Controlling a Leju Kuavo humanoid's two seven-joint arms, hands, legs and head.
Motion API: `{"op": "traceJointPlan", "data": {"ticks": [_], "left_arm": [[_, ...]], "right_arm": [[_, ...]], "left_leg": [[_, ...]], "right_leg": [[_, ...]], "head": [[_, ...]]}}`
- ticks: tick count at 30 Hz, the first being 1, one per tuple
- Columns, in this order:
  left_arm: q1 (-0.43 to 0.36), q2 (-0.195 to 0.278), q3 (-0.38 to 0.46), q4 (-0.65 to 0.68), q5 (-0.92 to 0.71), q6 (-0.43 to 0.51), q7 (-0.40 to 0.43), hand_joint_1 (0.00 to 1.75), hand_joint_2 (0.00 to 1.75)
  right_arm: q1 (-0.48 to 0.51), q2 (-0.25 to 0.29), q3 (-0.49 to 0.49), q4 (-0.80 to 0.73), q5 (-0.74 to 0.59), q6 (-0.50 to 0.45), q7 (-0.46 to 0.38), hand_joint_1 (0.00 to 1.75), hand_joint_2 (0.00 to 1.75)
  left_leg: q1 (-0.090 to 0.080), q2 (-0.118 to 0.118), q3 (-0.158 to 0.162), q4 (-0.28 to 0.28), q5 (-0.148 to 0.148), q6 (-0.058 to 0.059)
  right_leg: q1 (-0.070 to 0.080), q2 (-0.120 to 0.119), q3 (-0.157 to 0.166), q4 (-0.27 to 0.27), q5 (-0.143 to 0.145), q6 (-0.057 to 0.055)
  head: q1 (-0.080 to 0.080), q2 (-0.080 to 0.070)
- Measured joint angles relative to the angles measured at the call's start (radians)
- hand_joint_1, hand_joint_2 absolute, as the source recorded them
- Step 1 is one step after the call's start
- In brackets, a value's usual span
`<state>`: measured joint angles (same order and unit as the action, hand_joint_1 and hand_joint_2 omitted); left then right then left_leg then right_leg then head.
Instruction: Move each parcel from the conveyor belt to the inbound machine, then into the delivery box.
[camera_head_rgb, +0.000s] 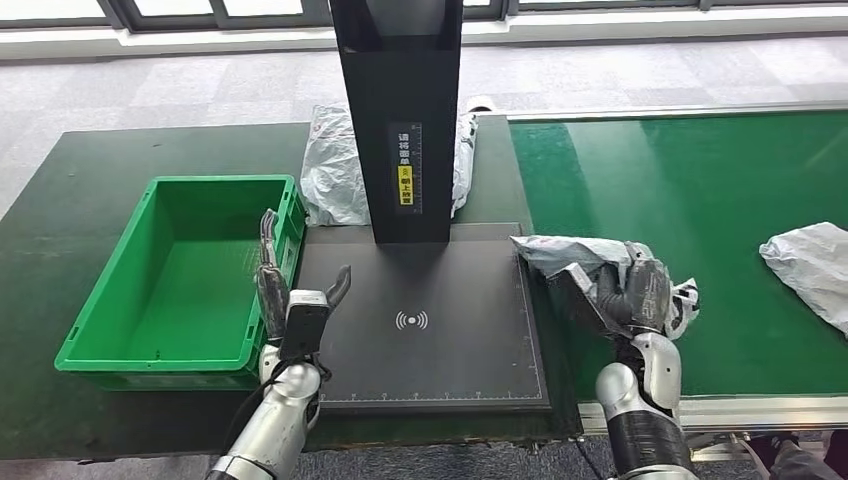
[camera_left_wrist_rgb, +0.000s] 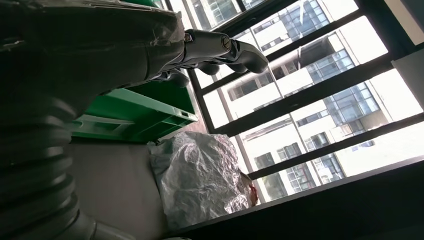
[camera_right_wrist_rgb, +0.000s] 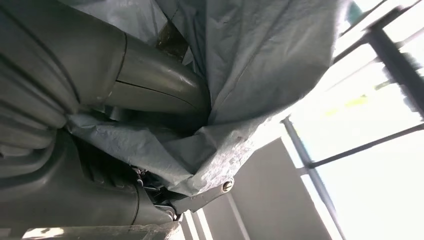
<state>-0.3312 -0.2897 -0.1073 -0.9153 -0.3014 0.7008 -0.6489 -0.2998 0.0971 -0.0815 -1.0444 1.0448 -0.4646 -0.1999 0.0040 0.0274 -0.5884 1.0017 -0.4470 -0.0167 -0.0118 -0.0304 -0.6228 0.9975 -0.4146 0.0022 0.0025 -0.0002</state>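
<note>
My right hand (camera_head_rgb: 630, 290) grips a crumpled grey plastic parcel (camera_head_rgb: 568, 252) at the left edge of the green conveyor belt (camera_head_rgb: 690, 190), beside the black inbound machine's scan plate (camera_head_rgb: 430, 320). In the right wrist view the grey parcel film (camera_right_wrist_rgb: 250, 65) wraps around my thumb (camera_right_wrist_rgb: 145, 85). My left hand (camera_head_rgb: 290, 295) is raised, fingers spread, holding nothing, between the green delivery box (camera_head_rgb: 180, 275) and the plate. A second parcel (camera_head_rgb: 812, 265) lies on the belt at the far right. Another grey parcel (camera_head_rgb: 335, 165) (camera_left_wrist_rgb: 200, 175) sits behind the machine's black post (camera_head_rgb: 398, 110).
The scan plate and the green box stand on a dark green table (camera_head_rgb: 60, 220). The box is open-topped with nothing inside. The belt's metal frame (camera_head_rgb: 760, 410) runs along its near side. Windows and floor lie beyond the table.
</note>
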Motion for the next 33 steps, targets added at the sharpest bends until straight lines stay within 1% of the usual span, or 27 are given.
{"op": "traceJointPlan", "data": {"ticks": [4, 7, 10, 13, 15, 16, 19, 20, 21, 25, 30, 31, 33], "left_arm": [[-0.03, -0.001, -0.027, 0.019, 0.051, 0.0, 0.0, 0.0, 1.75], [-0.048, 0.001, -0.065, 0.021, 0.096, -0.011, 0.0, 0.0, 1.75], [-0.064, 0.005, -0.105, 0.016, 0.123, -0.034, 0.0, 0.0, 1.75], [-0.083, 0.011, -0.149, 0.012, 0.145, -0.06, 0.002, 0.0, 1.75], [-0.092, 0.015, -0.175, 0.012, 0.154, -0.07, 0.002, 0.0, 1.75], [-0.095, 0.017, -0.184, 0.012, 0.157, -0.072, 0.002, 0.0, 1.75], [-0.104, 0.022, -0.207, 0.016, 0.169, -0.085, 0.002, 0.0, 1.75], [-0.109, 0.023, -0.214, 0.019, 0.174, -0.088, 0.002, 0.0, 1.75], [-0.115, 0.024, -0.221, 0.023, 0.179, -0.09, 0.002, 0.0, 1.75], [-0.133, 0.027, -0.242, 0.037, 0.195, -0.09, 0.002, 0.0, 1.75], [-0.14, 0.031, -0.256, 0.044, 0.202, -0.088, 0.002, 0.0, 1.75], [-0.14, 0.033, -0.258, 0.044, 0.203, -0.086, 0.002, 0.0, 1.75], [-0.138, 0.039, -0.26, 0.042, 0.202, -0.081, 0.004, 0.0, 1.75]], "right_arm": [[0.016, 0.03, 0.25, -0.099, -0.078, 0.049, 0.007, 1.75, 1.75], [0.019, 0.036, 0.428, -0.146, -0.174, 0.139, 0.023, 1.75, 1.75], [0.017, 0.036, 0.545, -0.171, -0.266, 0.253, 0.039, 1.75, 1.75], [0.014, 0.027, 0.651, -0.177, -0.36, 0.377, 0.033, 1.75, 1.75], [0.014, 0.015, 0.702, -0.177, -0.403, 0.42, 0.023, 1.75, 1.75], [0.014, 0.009, 0.719, -0.177, -0.414, 0.434, 0.02, 1.58, 1.75], [0.004, -0.014, 0.764, -0.172, -0.444, 0.503, 0.019, 0.66, 1.75], [0.0, -0.024, 0.781, -0.164, -0.451, 0.524, 0.021, 0.52, 1.75], [-0.005, -0.032, 0.798, -0.152, -0.455, 0.536, 0.023, 0.52, 1.75], [-0.022, -0.052, 0.847, -0.101, -0.454, 0.545, 0.031, 0.0, 1.75], [-0.044, -0.061, 0.874, -0.061, -0.455, 0.531, 0.063, 0.0, 1.75], [-0.047, -0.062, 0.875, -0.056, -0.459, 0.513, 0.061, 0.0, 1.75], [-0.05, -0.065, 0.875, -0.052, -0.471, 0.445, 0.043, 0.0, 1.75]], "left_leg": [[0.0, 0.001, 0.0, 0.0, 0.0, -0.001], [0.001, 0.0, 0.0, 0.0, 0.001, -0.001], [0.001, 0.0, 0.0, 0.0, 0.001, -0.001], [0.001, -0.001, 0.0, 0.0, 0.001, -0.001], [0.001, -0.002, 0.0, 0.0, 0.0, -0.001], [0.001, -0.002, 0.0, 0.0, 0.0, -0.001], [0.001, -0.002, 0.0, 0.0, 0.0, 0.0], [0.001, -0.002, 0.0, 0.0, 0.0, 0.0], [0.001, -0.002, 0.0, 0.0, 0.0, 0.0], [0.0, -0.002, 0.0, 0.0, 0.0, 0.0], [0.0, -0.002, 0.0, 0.0, 0.001, 0.0], [0.0, -0.002, 0.0, 0.0, 0.001, -0.001], [0.0, -0.002, 0.0, 0.0, 0.001, -0.001]], "right_leg": [[0.001, 0.001, -0.001, 0.0, 0.0, 0.0], [0.002, 0.001, -0.001, 0.0, 0.0, 0.0], [0.002, 0.001, -0.001, 0.0, 0.0, 0.0], [0.001, 0.0, -0.001, 0.0, 0.0, 0.0], [0.001, -0.001, -0.001, 0.0, 0.0, 0.0], [0.0, -0.001, -0.001, 0.0, 0.0, 0.0], [0.0, -0.001, 0.0, -0.001, 0.0, 0.0], [0.0, -0.001, 0.0, -0.001, 0.0, 0.0], [0.0, -0.001, 0.0, -0.001, 0.0, 0.0], [0.0, -0.001, 0.0, -0.001, 0.001, 0.001], [0.001, -0.001, 0.0, -0.001, 0.001, 0.001], [0.001, -0.001, 0.0, -0.001, 0.0, 0.001], [0.001, -0.001, 0.0, -0.001, 0.0, 0.001]], "head": [[0.0, 0.0], [0.0, 0.0], [0.0, 0.0], [0.0, 0.0], [0.0, 0.0], [0.0, 0.0], [0.0, 0.0], [0.0, 0.0], [0.0, 0.0], [0.0, 0.0], [0.0, 0.0], [0.0, 0.0], [0.0, 0.0]]}}
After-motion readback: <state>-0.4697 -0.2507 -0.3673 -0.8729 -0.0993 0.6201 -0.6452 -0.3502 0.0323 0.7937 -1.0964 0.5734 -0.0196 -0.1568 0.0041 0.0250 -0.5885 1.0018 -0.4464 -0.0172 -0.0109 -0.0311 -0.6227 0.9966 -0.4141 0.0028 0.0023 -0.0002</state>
